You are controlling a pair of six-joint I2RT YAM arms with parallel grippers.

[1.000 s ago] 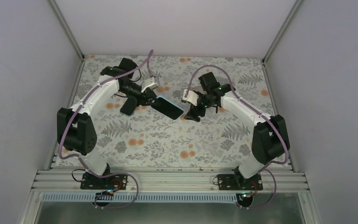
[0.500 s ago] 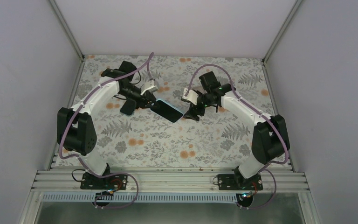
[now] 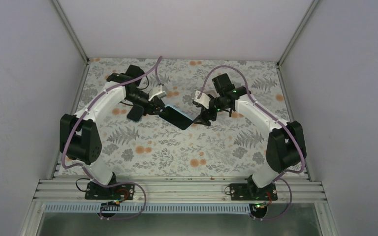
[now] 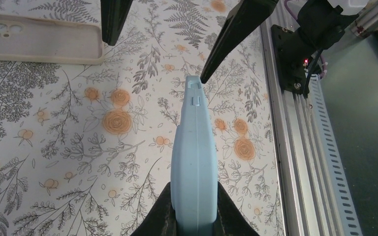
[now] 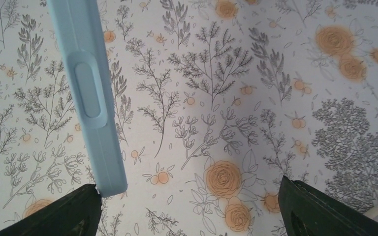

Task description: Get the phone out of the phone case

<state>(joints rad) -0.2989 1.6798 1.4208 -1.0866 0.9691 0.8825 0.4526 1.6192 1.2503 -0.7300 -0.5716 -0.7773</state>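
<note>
**Two-arm hold on the cased phone, shown from above and from both wrists.** The left hand (image 4: 194, 199) is closed on one end of the pale blue phone case (image 4: 193, 147), with a finger pressed on each broad face. The case is carried edge-on, clear of the bench (image 3: 142, 147). The phone (image 3: 179, 119) sits inside it, its dark screen visible in the overhead view.

The long axis of the case runs from the left hand straight toward the right hand (image 3: 200, 118), so the free end points at the right arm. The right arm is the nearer one to that end. The right hand is spread wide and holds nothing.

In the right wrist view, the free corner of the case lies just beside one finger (image 5: 64, 211); whether they touch cannot be told. The other finger stands well apart, with only patterned bench showing in the gap between. The case end therefore sits at one side of the open span, not centred in it.

The phone is not yet out. The step in hand appears to be bringing the right hand onto the free end. To grip or peel there, that hand would probably need to shift sideways. A second, beige case (image 4: 39, 39) lies flat on the bench beyond.
</note>
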